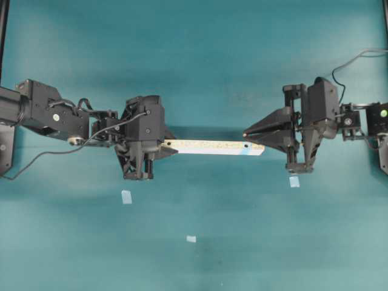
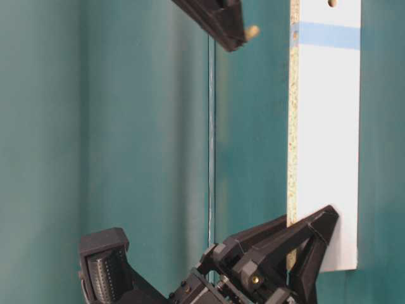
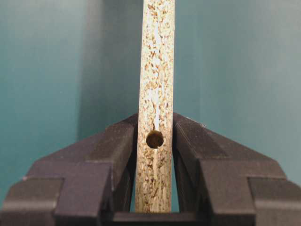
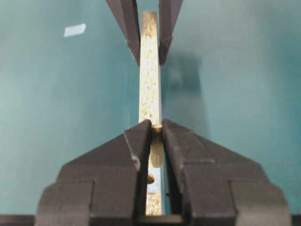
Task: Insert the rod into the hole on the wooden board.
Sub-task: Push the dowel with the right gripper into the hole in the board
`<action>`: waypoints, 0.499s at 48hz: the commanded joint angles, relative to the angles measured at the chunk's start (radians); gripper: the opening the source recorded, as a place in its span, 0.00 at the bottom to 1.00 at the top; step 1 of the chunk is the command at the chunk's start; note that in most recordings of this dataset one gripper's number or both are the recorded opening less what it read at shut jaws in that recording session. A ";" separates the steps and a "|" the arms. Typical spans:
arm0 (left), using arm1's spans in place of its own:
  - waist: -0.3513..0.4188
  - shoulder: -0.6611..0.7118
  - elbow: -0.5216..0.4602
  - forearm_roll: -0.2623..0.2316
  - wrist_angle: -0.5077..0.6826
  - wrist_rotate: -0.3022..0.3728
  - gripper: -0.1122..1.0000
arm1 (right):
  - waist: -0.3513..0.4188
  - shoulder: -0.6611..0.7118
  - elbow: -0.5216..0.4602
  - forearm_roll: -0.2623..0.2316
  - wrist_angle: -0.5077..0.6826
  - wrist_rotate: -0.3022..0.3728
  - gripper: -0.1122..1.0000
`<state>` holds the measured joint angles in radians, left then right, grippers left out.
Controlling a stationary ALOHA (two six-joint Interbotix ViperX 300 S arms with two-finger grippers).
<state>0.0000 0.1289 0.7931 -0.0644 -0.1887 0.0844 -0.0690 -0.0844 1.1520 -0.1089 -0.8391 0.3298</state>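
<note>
The wooden board (image 1: 212, 147) is a long pale speckled strip held level above the teal table. My left gripper (image 1: 168, 146) is shut on its plain end; the left wrist view shows the fingers (image 3: 117, 141) clamping the board (image 3: 155, 70) beside that end's dark hole (image 3: 154, 139). The blue mark (image 1: 244, 152) and the hole (image 1: 245, 146) are at the other end. My right gripper (image 1: 247, 133) is shut on the cream rod (image 4: 156, 139), tip sticking out (image 2: 252, 30). The rod hovers just above the board, apart from the hole (image 4: 150, 178).
Three pale-blue tape squares lie on the table (image 1: 126, 196), (image 1: 191, 239), (image 1: 294, 181); one also shows in the right wrist view (image 4: 75, 29). The arms' bases sit at the left and right edges.
</note>
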 commanded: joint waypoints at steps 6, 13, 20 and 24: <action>-0.005 -0.014 -0.006 0.003 0.000 -0.002 0.39 | 0.018 0.048 -0.006 0.012 -0.081 -0.002 0.20; -0.005 -0.014 -0.006 0.003 0.002 -0.002 0.39 | 0.023 0.074 -0.006 0.028 -0.118 -0.002 0.20; -0.003 -0.014 -0.008 0.003 0.002 -0.002 0.39 | 0.025 0.086 -0.008 0.028 -0.127 -0.003 0.20; -0.003 -0.014 -0.008 0.002 0.002 -0.002 0.39 | 0.023 0.094 -0.008 0.028 -0.127 -0.005 0.20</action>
<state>0.0000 0.1289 0.7931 -0.0644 -0.1856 0.0844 -0.0476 0.0123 1.1505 -0.0844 -0.9541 0.3267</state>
